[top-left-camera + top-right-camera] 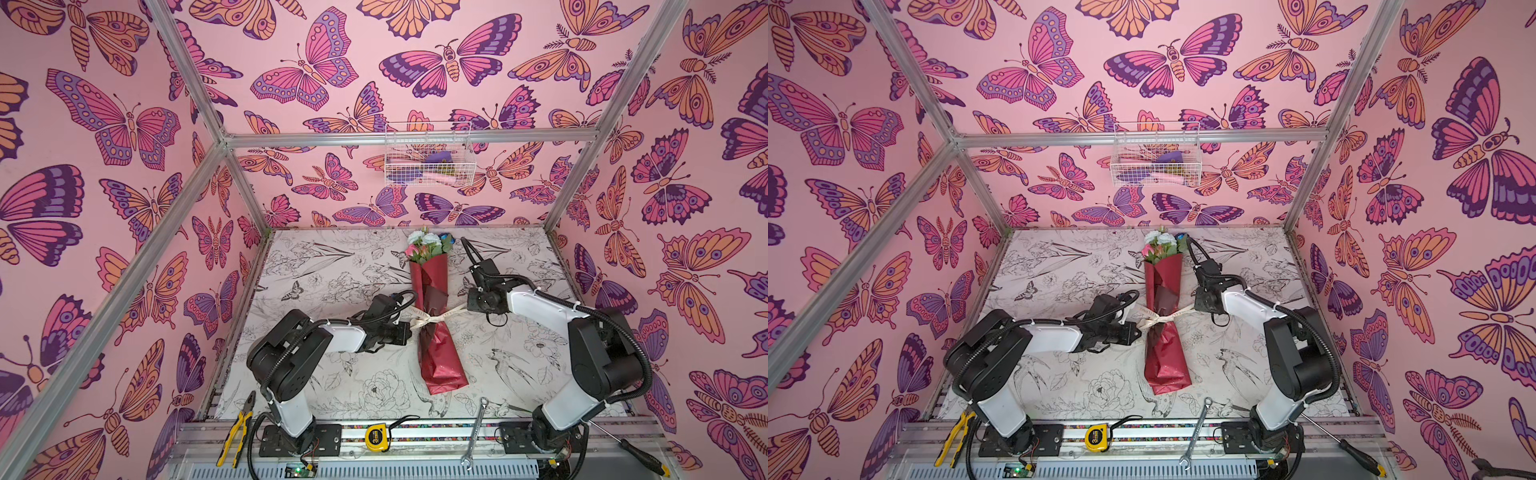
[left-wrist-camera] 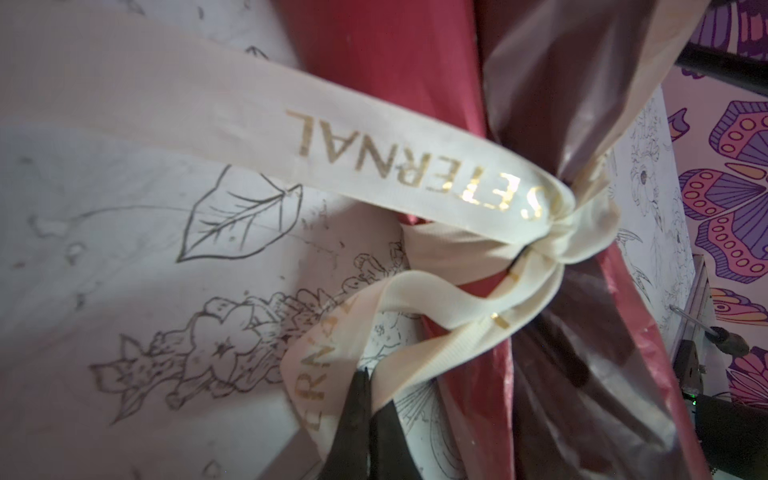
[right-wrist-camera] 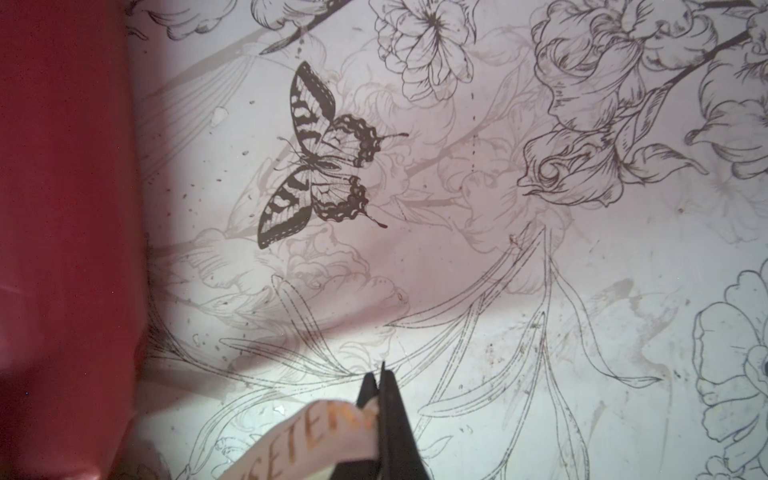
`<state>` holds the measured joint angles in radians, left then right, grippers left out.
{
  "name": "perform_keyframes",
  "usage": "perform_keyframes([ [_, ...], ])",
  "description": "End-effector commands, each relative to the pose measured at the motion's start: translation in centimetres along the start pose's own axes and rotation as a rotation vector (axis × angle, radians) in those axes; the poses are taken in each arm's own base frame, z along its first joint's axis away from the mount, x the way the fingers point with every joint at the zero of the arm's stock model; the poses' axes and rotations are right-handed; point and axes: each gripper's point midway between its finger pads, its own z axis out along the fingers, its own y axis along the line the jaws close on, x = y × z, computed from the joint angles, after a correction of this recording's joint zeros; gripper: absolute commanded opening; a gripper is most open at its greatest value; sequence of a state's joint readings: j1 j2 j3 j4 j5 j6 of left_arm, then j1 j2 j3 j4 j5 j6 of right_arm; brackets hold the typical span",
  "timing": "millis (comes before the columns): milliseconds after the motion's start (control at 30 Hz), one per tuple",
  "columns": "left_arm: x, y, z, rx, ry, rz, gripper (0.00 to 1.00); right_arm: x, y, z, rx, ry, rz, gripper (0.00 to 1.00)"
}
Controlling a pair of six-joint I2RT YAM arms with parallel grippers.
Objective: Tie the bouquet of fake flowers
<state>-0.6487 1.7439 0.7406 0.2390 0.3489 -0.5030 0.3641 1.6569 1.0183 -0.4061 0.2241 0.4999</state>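
Note:
The bouquet of fake flowers (image 1: pixel 434 286) (image 1: pixel 1163 286) lies lengthwise in the middle of the table, wrapped in dark red paper (image 2: pixel 395 62) (image 3: pixel 62 208), with its white, pink and blue heads toward the back wall. A cream ribbon (image 2: pixel 374 158) (image 3: pixel 316 432) with gold lettering goes round its waist and is knotted there (image 1: pixel 432 320) (image 2: pixel 561 237). My left gripper (image 1: pixel 409 328) (image 1: pixel 1138 330) (image 2: pixel 365 376) is just left of the wrap, shut on one ribbon tail. My right gripper (image 1: pixel 467 305) (image 1: pixel 1196 307) (image 3: pixel 376 378) is just right of it, shut on the other tail.
A white wire basket (image 1: pixel 428 153) hangs on the back wall. Along the front rail lie yellow pliers (image 1: pixel 237 432), a yellow tape measure (image 1: pixel 378 436), a wrench (image 1: pixel 476 432) and a screwdriver (image 1: pixel 636 449). Butterfly-papered walls and aluminium posts close in the table.

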Motion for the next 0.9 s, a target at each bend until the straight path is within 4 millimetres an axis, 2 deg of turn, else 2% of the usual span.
perform_keyframes([
  [0, 0.5, 1.0, -0.3, -0.035, 0.009, -0.029, 0.00, -0.6, -1.0, 0.3, 0.046, 0.000, -0.006, 0.00],
  [133, 0.7, 1.8, -0.3, -0.072, 0.006, -0.040, 0.00, -0.6, -1.4, 0.3, 0.063, -0.003, -0.001, 0.00],
  [367, 1.2, 5.9, -2.0, -0.297, -0.025, -0.095, 0.00, -0.9, -3.5, 0.3, 0.094, 0.011, 0.049, 0.00],
  [433, 1.0, 5.5, -2.0, -0.285, -0.022, -0.074, 0.00, -0.8, -3.2, 0.4, 0.074, 0.014, 0.050, 0.00],
  [533, 0.5, 3.9, -1.4, -0.208, -0.001, -0.031, 0.00, -0.3, -1.8, 0.8, 0.001, 0.033, 0.052, 0.00],
  [633, 0.2, 2.5, -0.9, -0.154, 0.005, 0.012, 0.00, 0.2, 0.5, 0.7, -0.085, 0.042, 0.035, 0.00],
  [767, -0.3, 1.1, -0.8, -0.096, -0.005, 0.065, 0.00, 0.5, 4.4, -0.7, -0.215, 0.061, 0.005, 0.02],
  [800, -0.4, 0.9, -0.9, -0.090, -0.008, 0.074, 0.00, 0.6, 5.2, -1.2, -0.239, 0.060, -0.001, 0.08],
  [867, -0.5, 0.7, -1.0, -0.081, -0.012, 0.098, 0.00, 0.6, 7.1, -2.7, -0.298, 0.056, -0.015, 0.32],
])
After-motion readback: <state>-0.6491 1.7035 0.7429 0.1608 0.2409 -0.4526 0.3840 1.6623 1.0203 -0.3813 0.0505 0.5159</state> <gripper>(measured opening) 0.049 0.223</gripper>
